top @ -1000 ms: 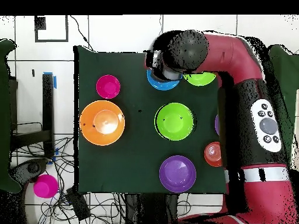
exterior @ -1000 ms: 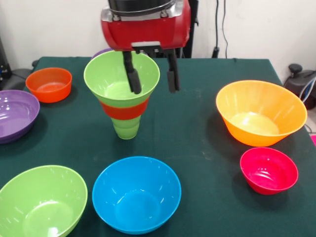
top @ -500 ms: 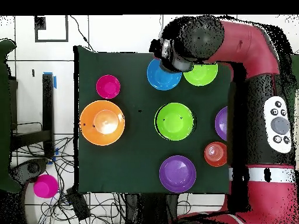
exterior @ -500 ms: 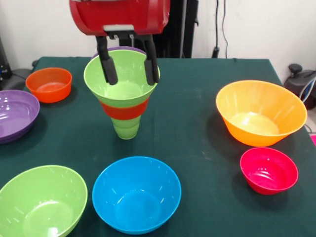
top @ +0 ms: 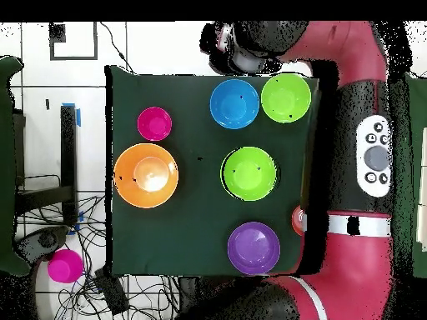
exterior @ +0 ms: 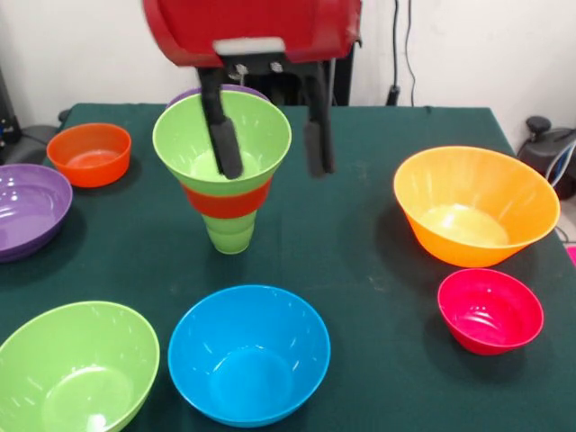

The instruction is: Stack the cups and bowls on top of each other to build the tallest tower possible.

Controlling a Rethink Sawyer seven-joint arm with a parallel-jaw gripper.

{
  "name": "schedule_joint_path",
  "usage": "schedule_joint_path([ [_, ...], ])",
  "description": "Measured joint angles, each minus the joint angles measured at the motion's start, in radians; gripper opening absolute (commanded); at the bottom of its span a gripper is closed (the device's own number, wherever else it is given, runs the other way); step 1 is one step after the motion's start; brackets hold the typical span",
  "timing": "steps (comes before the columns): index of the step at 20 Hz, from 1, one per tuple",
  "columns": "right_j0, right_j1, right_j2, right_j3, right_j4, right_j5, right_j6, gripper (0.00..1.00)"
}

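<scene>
Away from tower, empty gripper

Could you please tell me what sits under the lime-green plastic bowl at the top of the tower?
Under the lime-green plastic bowl shows an orange-red band, a smaller bowl's wall, and beneath it the light-green ridged plastic cup standing on the table. The insides of both are covered.

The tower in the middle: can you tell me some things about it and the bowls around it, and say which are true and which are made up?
1. The tower has a green bowl on top. True.
2. The blue bowl is on the tower. False: it sits alone on the table.
3. The gripper holds a bowl. False: its jaws are open and empty.
4. The pink-red bowl is smaller than the large orange bowl. True.
</scene>
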Motion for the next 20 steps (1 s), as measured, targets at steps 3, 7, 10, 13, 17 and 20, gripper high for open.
schedule_joint_path([
  [3,0.024,0.029,-0.002,-0.03,-0.001,-0.019,0.0,1.0],
  [7,0.049,0.066,-0.011,-0.06,-0.004,-0.047,0.0,1.0],
  [10,0.067,0.099,-0.025,-0.084,-0.006,-0.063,0.0,1.0],
  [13,0.079,0.127,-0.039,-0.108,-0.018,-0.067,0.0,1.0],
  [17,0.084,0.171,-0.057,-0.154,-0.049,-0.066,0.0,1.0],
  [20,0.083,0.202,-0.064,-0.2,-0.074,-0.066,0.0,1.0],
])
